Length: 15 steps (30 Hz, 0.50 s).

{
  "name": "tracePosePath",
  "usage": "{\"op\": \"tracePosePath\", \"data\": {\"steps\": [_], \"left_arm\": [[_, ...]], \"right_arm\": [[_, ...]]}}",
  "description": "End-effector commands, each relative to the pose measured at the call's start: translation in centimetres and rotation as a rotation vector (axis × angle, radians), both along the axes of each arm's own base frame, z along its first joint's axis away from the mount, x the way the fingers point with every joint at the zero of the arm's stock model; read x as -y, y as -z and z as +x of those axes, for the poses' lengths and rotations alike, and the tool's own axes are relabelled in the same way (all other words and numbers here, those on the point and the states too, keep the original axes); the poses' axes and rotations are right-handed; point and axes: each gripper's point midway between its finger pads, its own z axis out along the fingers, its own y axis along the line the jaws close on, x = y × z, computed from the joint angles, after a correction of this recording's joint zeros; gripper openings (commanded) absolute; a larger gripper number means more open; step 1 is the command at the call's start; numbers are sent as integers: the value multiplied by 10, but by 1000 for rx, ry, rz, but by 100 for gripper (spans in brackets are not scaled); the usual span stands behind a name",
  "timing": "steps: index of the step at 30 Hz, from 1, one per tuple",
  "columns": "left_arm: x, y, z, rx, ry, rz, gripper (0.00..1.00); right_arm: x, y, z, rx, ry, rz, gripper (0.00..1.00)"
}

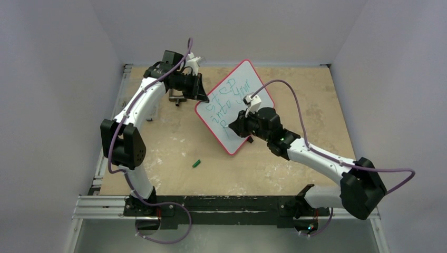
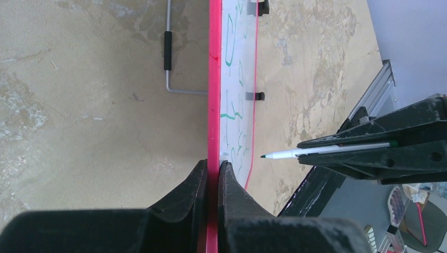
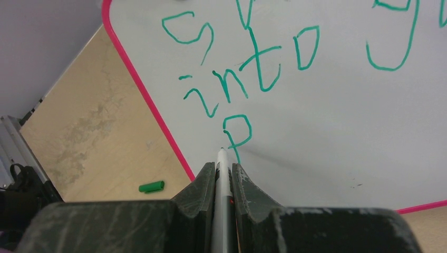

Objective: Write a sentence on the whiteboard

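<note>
Green pen cap (image 1: 196, 163) lies on the table, on the near-left side of the whiteboard (image 1: 248, 71) and well apart from it. Right gripper (image 3: 223, 171) is clamped on a white marker (image 3: 222, 158), which runs straight out between the fingers. In the left wrist view the marker's green tip points at the whiteboard's writing face with a small gap. In the right wrist view the tip sits just below the last letter written. The whiteboard stands mid-table, turned diagonally and raised on edge rather than lying flat; exact tilt not readable. The sentence (image 3: 232, 79) on it is in green: "step" on the first line, "into your" on the second, a lone "p" on the third. Small black feet (image 2: 255, 96) show on the whiteboard's rim. Left gripper (image 2: 212, 171) is closed tight on the whiteboard's red rim at its far-left edge, one finger on each face. A bent metal rod with a black sleeve (image 2: 168, 58) lies on the table behind the whiteboard, on its unwritten side.
</note>
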Motion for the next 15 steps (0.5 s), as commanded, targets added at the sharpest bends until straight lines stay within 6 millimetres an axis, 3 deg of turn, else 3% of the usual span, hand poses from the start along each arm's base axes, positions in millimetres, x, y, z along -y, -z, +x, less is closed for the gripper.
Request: {"op": "tracePosePath", "data": {"steps": [1, 8, 15], "left_arm": [[-10, 2, 9, 54, -27, 70, 0], [-10, 3, 9, 53, -27, 71, 0], [-10, 2, 9, 53, -28, 71, 0]], "right_arm": [[10, -22, 7, 52, 81, 35, 0], [19, -21, 26, 51, 180, 6, 0], [13, -14, 37, 40, 191, -9, 0]]}}
